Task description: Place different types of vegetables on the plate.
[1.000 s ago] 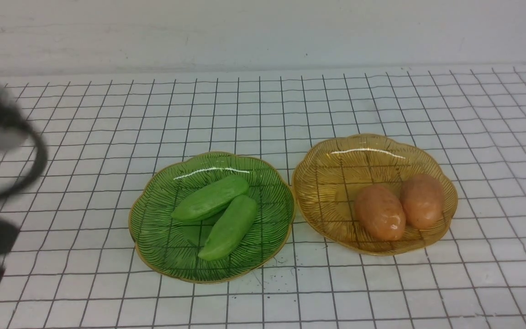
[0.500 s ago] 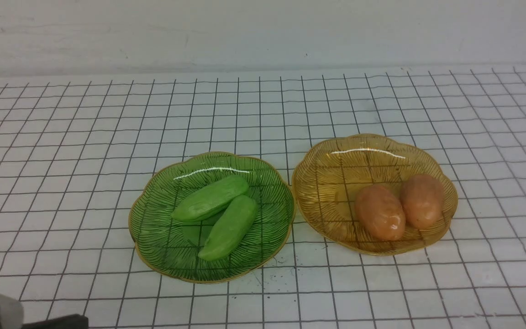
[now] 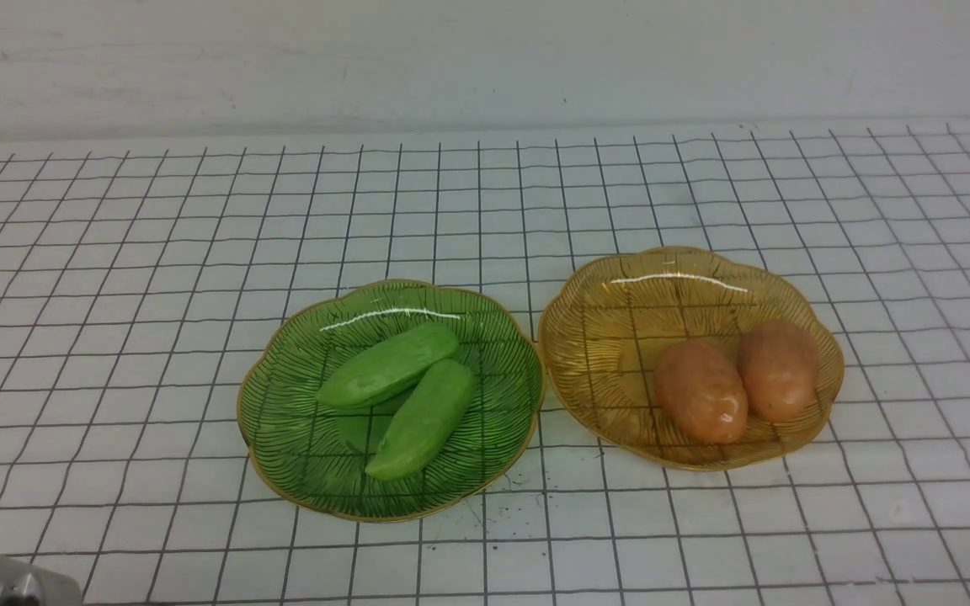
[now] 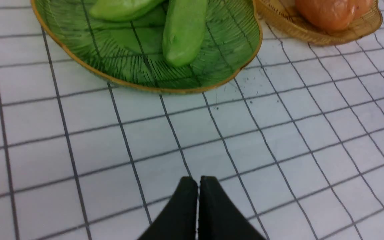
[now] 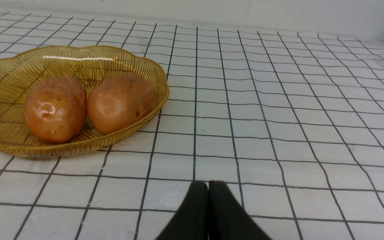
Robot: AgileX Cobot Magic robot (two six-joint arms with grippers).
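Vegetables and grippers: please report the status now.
Left gripper shut, empty; right gripper shut, empty. Two gourds in green dish; two potatoes in amber dish. Nothing in the way.

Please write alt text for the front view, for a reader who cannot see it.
Two glass dishes stand side by side on a white gridded table: a green dish holding two light-green gourds, and to its right an amber dish holding two orange-brown potatoes. No hand is over them.

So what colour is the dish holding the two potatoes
Amber yellow, see-through, with fine ribbed lines. The dish shows best in the right wrist view, potatoes inside.
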